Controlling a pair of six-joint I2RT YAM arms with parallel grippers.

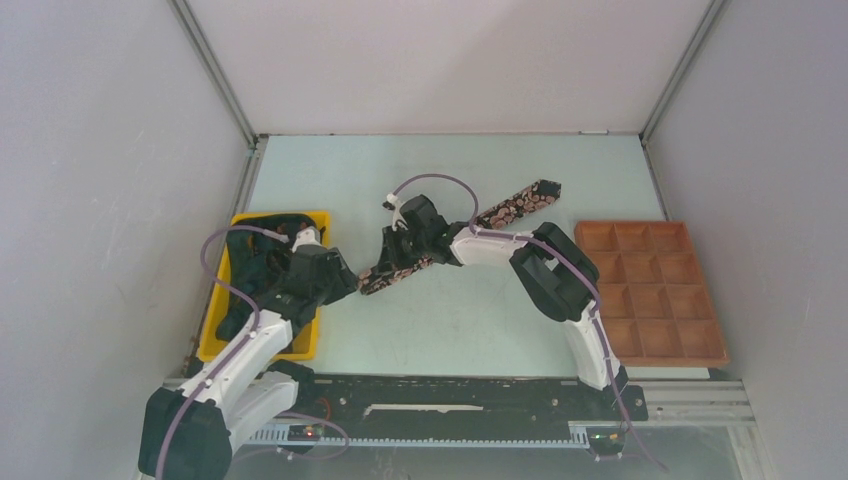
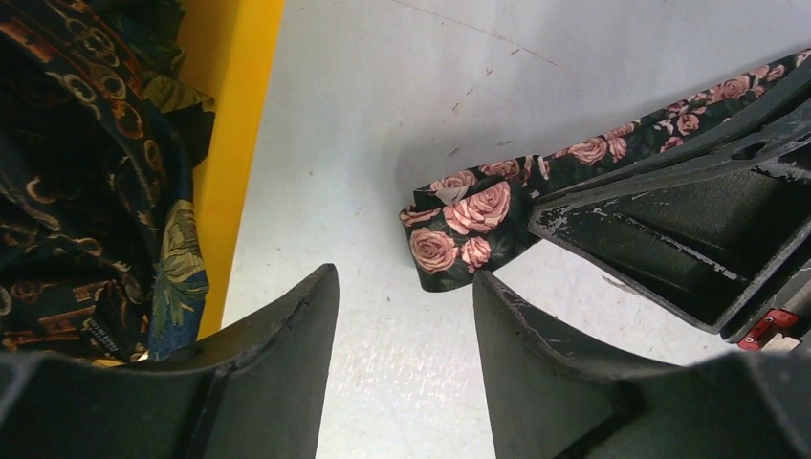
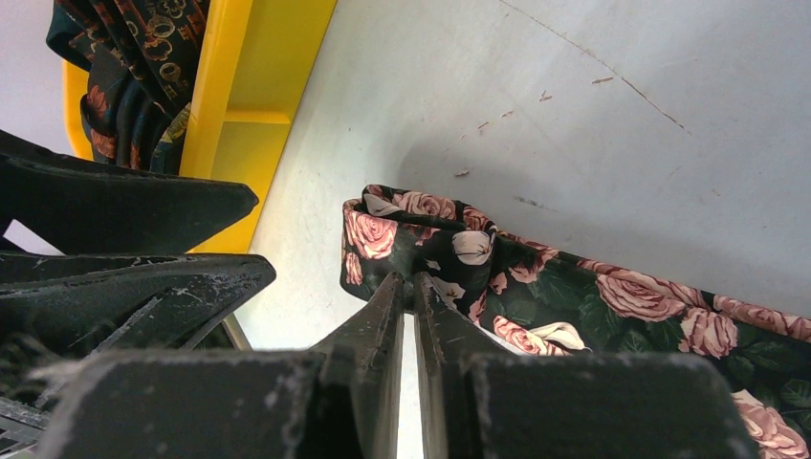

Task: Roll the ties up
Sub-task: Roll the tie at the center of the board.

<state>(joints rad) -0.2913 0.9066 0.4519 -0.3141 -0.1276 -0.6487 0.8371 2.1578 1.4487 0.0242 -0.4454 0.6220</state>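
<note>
Noting state before the next move. One tie (image 1: 500,213) lies flat on the bench (image 1: 450,330), running diagonally from far right toward near left. Its near-left end (image 3: 383,229) is turned over on itself in a loose first fold, not a tight coil.

Right jaws: closed to a thin slit, pinching the cloth just behind that fold. The right wrist view shows them biting near one edge; I cannot tell how many layers they hold.

Left jaws: apart, holding nothing, with the folded end (image 2: 459,225) just ahead of the tips and not between them.

More ties (image 2: 86,191) sit heaped in the yellow bin (image 1: 306,340) at left. A brown divided tray (image 1: 648,283) stands at right, well apart from the work.

Risks, as I judge them:
- The fold is slack. If the right jaws let go before the left jaws have it, it will likely spring flat.
- An edge pinch may catch the top layer only; turning then would peel layers apart instead of rolling them.
- The left jaws may nudge the end along the bench rather than straddle it, since the cloth looks smooth and light.
- Both sets of jaws are crowded at one end; closing in further risks contact between them.
- The long tail lies free, so an off-square start would probably give a skewed, cone-shaped roll.
</note>
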